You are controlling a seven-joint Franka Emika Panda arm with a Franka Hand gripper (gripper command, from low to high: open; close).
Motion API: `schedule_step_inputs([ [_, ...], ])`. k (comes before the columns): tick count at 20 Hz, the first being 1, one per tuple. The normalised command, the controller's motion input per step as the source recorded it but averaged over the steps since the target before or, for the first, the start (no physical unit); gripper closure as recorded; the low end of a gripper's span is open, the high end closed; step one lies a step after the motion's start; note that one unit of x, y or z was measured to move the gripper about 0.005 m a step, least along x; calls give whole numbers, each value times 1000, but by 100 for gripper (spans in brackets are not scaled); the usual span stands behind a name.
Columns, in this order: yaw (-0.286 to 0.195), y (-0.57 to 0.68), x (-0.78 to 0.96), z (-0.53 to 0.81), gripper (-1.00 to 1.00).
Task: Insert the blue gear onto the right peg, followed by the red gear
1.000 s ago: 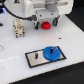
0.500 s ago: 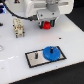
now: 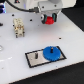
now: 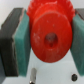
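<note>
The blue gear [image 3: 51, 53] lies flat on the exterior view's right half of the grey plate [image 3: 35, 56] with a black rim, the right peg sticking up through it. The other thin dark peg [image 3: 37, 56] stands bare on the plate's left half. My gripper [image 3: 49, 21] hangs above and behind the plate, shut on the red gear [image 3: 49, 20]. In the wrist view the red gear [image 4: 49, 34] fills the middle, clamped between the teal finger pads [image 4: 22, 42], with a dark peg [image 4: 33, 75] showing below it.
A beige blocky fixture [image 3: 18, 27] stands on the white table [image 3: 70, 70] at the exterior view's left. A blue object [image 3: 1, 23] sits at the left edge. The arm's cables hang at the back.
The gripper with the red gear has shifted slightly; the blue gear stays on the plate.
</note>
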Motion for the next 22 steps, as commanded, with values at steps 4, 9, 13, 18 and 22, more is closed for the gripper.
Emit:
schedule_step_inputs([
  [4,0,-124,624,551,100],
  [9,0,-91,722,486,100],
  [13,0,-28,853,381,100],
  [18,0,-7,893,348,100],
  [22,0,-1,910,333,100],
])
